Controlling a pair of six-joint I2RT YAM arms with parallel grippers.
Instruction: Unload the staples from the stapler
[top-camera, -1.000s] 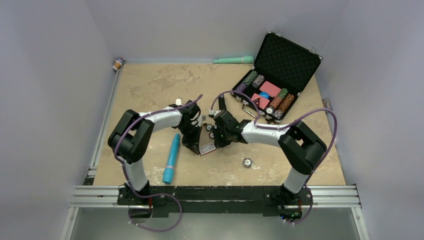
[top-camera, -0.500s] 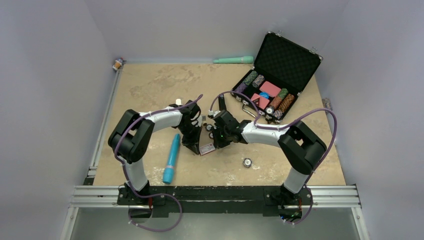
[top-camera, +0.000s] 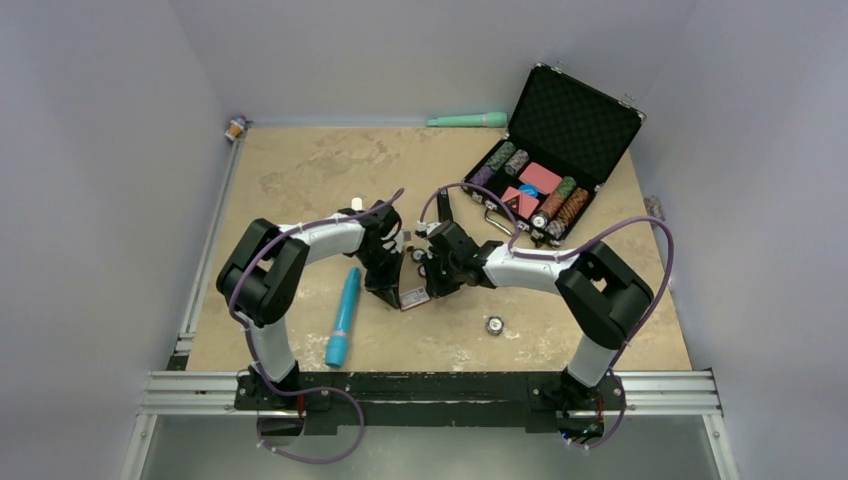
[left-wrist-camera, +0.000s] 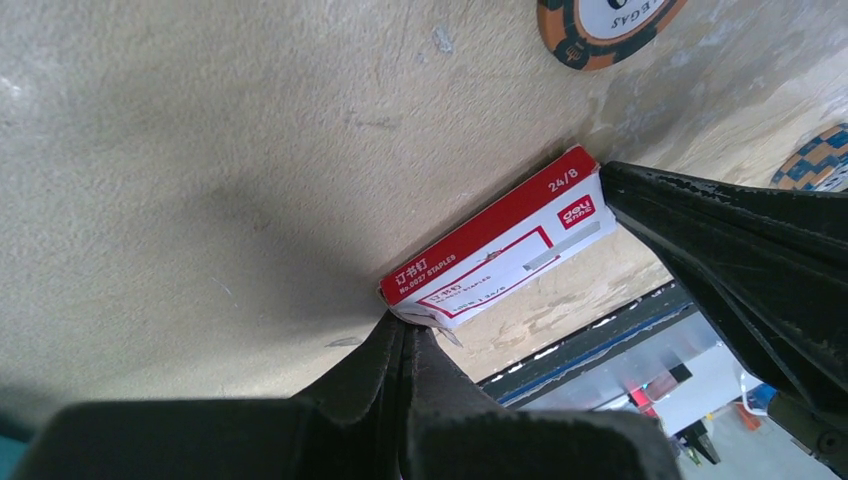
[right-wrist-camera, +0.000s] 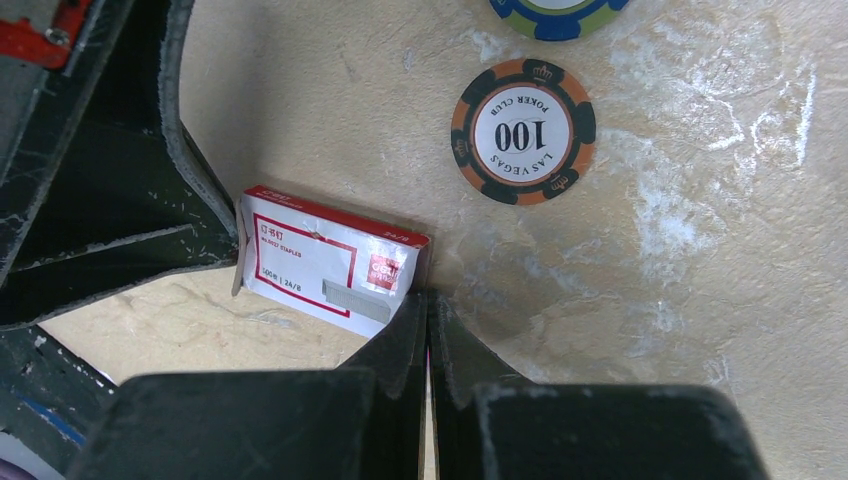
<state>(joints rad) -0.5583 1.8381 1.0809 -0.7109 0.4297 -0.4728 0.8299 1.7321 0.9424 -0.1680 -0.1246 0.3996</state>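
A small red-and-white staple box (left-wrist-camera: 500, 255) lies flat on the tan table (top-camera: 300, 170), between my two grippers. My left gripper (left-wrist-camera: 405, 325) is shut, and its tip touches the box's torn end flap. My right gripper (right-wrist-camera: 427, 297) is also shut, with its tip against the opposite end of the box (right-wrist-camera: 320, 265). In the top view the box (top-camera: 414, 297) sits at mid-table, with the left gripper (top-camera: 386, 295) and the right gripper (top-camera: 433, 290) on either side. The stapler is hidden or out of view in all three views.
A blue tube (top-camera: 342, 317) lies on the inner side of the left arm. An open black case (top-camera: 575, 120) of poker chips stands at the back right. An orange-and-black chip (right-wrist-camera: 523, 131) lies near the box and another chip (top-camera: 494, 325) to its right. A teal stick (top-camera: 467, 120) lies along the back edge.
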